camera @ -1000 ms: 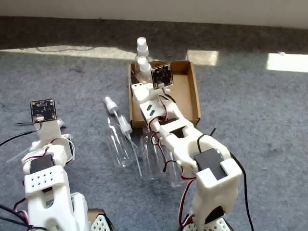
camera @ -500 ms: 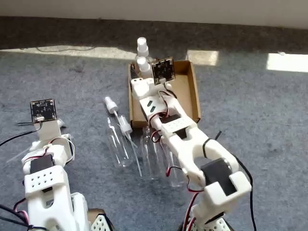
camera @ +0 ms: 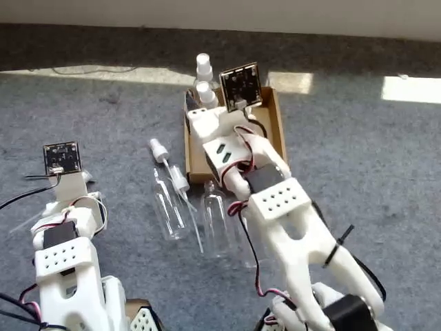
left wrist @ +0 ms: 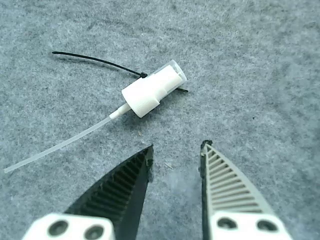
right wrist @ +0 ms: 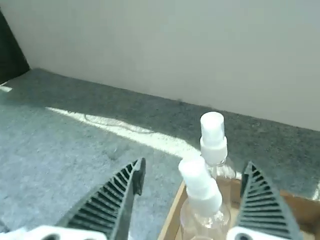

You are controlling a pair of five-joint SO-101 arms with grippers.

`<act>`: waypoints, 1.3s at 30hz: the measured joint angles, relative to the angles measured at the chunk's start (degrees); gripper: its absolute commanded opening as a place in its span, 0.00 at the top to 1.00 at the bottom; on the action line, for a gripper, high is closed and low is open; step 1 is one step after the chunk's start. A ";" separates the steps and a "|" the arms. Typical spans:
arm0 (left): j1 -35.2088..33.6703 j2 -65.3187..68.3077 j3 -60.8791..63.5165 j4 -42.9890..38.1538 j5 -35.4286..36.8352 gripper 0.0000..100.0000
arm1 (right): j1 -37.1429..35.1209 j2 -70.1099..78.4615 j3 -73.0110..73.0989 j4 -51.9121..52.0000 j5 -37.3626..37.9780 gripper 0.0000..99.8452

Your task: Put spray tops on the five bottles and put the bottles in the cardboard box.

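The white right arm (camera: 282,200) lies across the shallow brown cardboard box (camera: 274,131), hiding most of its floor. The right pincer (right wrist: 192,170) is spread wide on either side of a clear plastic bottle with a white spray top (right wrist: 199,192) standing in the box's corner. A second capped clear bottle (right wrist: 213,137) stands just beyond, perhaps outside the wall (hard to judge from here). The left pincer (left wrist: 177,148) hangs partly open, holding nothing, over a loose white spray top with a thin tube (left wrist: 152,90) lying across a black cable tie (left wrist: 92,60). Uncapped clear bottles (camera: 169,207) lie on the grey carpet (camera: 358,179) beside the box. Sunlit patches (camera: 410,89) fall near a pale wall (right wrist: 175,45).
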 measured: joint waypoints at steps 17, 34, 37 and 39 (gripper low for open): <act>0.00 0.00 0.00 0.00 0.00 0.85 | 0.53 -21.27 7.12 57.67 1.23 0.72; 0.00 0.00 1.49 -0.97 0.00 0.85 | 0.62 -2.99 11.16 51.08 3.16 0.66; 0.00 0.00 2.02 -2.11 0.00 0.85 | 0.62 -0.26 11.78 48.26 3.16 0.72; 0.00 0.00 2.02 -2.37 0.00 0.85 | 0.62 1.76 11.87 47.30 3.16 0.73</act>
